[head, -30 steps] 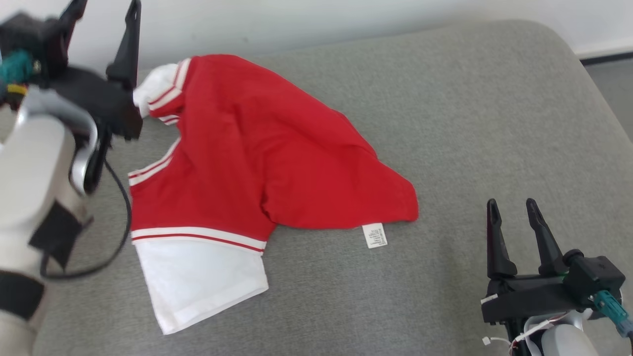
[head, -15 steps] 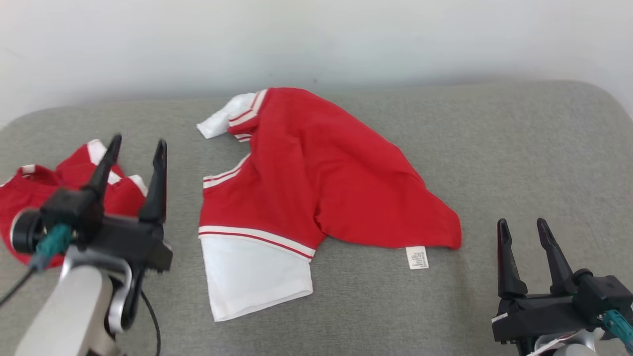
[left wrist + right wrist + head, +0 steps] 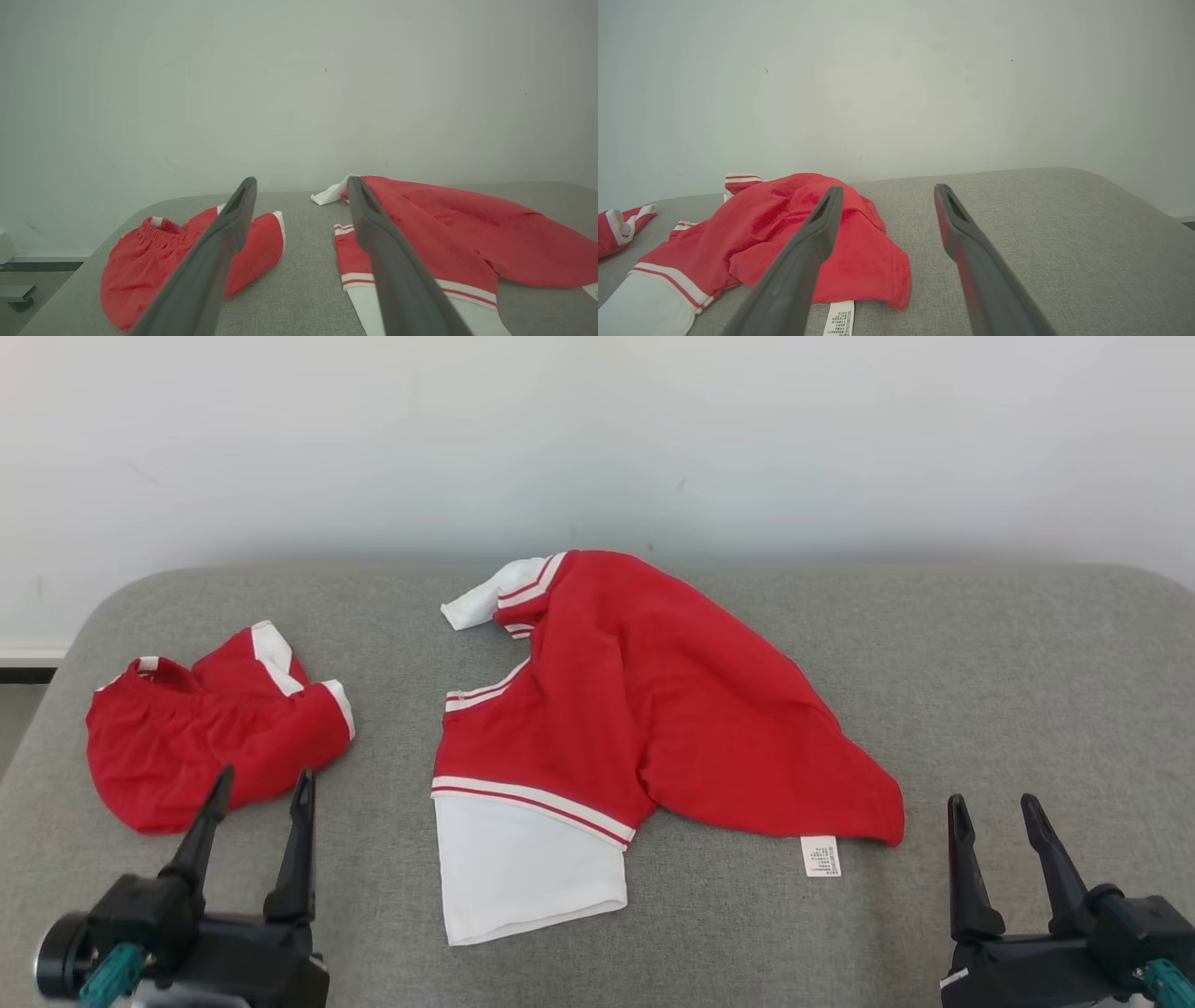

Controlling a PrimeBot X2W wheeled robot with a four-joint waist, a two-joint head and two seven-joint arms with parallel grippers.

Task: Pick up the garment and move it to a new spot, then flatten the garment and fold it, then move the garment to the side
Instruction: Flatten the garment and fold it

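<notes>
1. Shirt [image 3: 653, 709]: red body, white sleeves, red-and-white striped bands at the sleeve seams and neck. It lies rumpled and partly folded over itself on a grey cushion [image 3: 1027, 691], roughly mid-cushion.
2. One white sleeve [image 3: 523, 868] lies flat on the shirt's near side. The other sleeve [image 3: 485, 602] is bunched at the shirt's far edge, toward the wall [image 3: 597, 448].
3. White care label [image 3: 821, 856] pokes out below the shirt's near right hem.
4. Red shorts [image 3: 205, 747] with white trim sit in a heap left of the shirt, well apart from it.
5. Left jaws: spread wide, gripping nothing. They stand near-left of the shirt, clear of it; the flat sleeve is its closest part.
6. Right jaws: spread wide, gripping nothing. They stand near-right of the shirt, apart from the hem corner and label.
</notes>
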